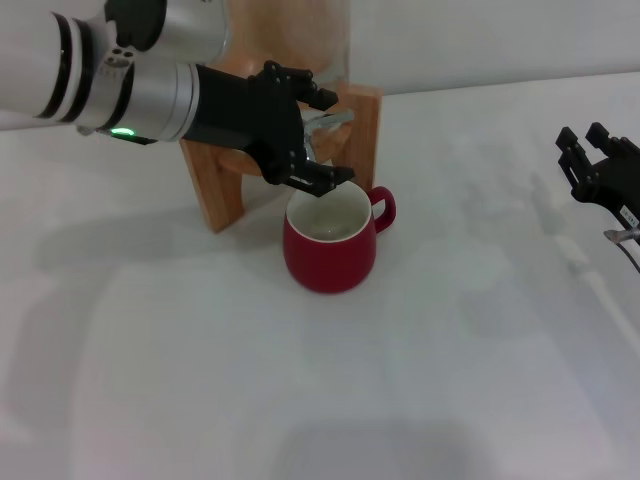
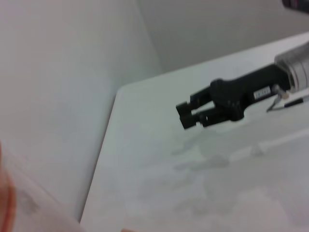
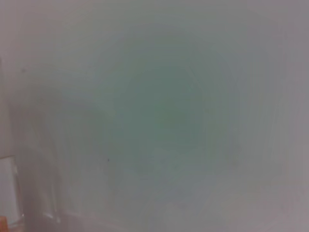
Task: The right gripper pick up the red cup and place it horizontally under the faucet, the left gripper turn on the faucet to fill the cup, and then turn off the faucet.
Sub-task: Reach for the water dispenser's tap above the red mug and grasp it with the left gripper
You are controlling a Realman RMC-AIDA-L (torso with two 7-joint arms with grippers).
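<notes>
Red cup (image 1: 329, 251) stands upright on the white table (image 1: 300, 400), handle toward robot's right, cream inside showing w/ what looks like a little liquid, though hard to be sure. It sits just in front of the wooden stand (image 1: 215, 185), right below the faucet (image 1: 330, 121). Only a bit of chrome shows at the faucet, the rest is hidden behind the claw, so lever position can't be read.

Left gripper (image 1: 318, 135) is at the faucet, above the cup's rear rim. Fingers are spread: one set (image 1: 318, 97) reaches over the chrome part, the other (image 1: 322, 178) hangs below it, nearly over the cup mouth. Whether they actually touch the lever can't be told from the head view. Green light is lit on the left arm's silver wrist. Glass dispenser (image 1: 290, 45) rises behind the arm, held in the stand.

Right gripper (image 1: 585, 152) is well apart from the cup, at the table's far right side, holding nothing. Left wrist view shows it (image 2: 186, 116) from the side, hovering over bare table w/ fingers close together, a narrow gap between the tips. A thin cable trails from it near the table edge.

Right wrist view gives only a blurred pale surface; nothing there can be identified, apart from a faint clear shape at one corner.
</notes>
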